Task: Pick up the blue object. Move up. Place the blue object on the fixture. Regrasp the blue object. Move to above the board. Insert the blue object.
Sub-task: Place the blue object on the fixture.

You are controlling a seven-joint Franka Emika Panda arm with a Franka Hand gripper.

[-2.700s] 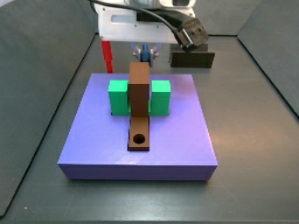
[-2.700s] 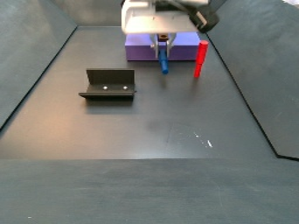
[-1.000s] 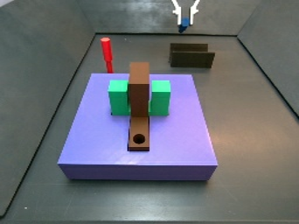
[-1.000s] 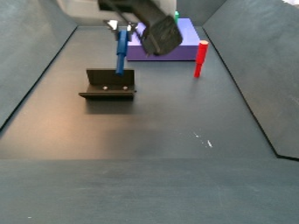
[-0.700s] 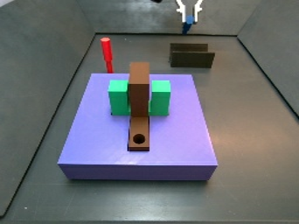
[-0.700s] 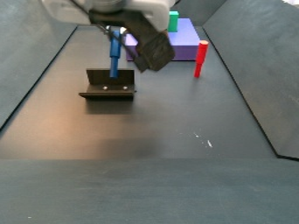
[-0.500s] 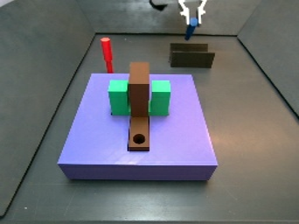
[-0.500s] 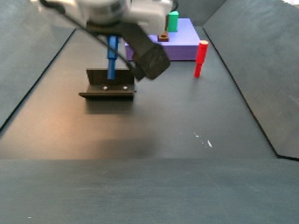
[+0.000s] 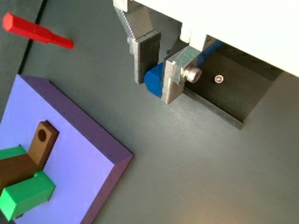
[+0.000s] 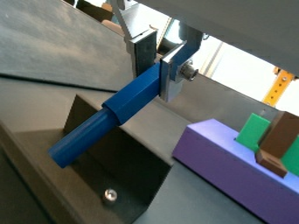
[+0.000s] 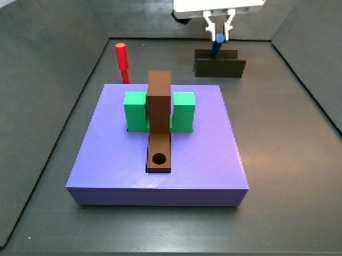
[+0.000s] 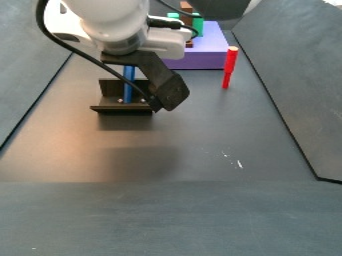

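Note:
My gripper is shut on the blue object, a slim blue peg held tilted by its upper end. The peg's lower end reaches the top of the fixture; I cannot tell if they touch. In a wrist view the silver fingers clamp the blue object beside the fixture. In a wrist view the blue object runs down from the gripper over the fixture's recess. The board, with its hole, lies between two green blocks.
The board rests on a purple platform. A red upright peg stands on the floor left of the fixture. In a side view the arm and its black wrist camera stand over the fixture. Dark walls enclose the floor.
The gripper carried the blue object from beside the purple platform to over the fixture and has lowered it until its lower end is at the fixture.

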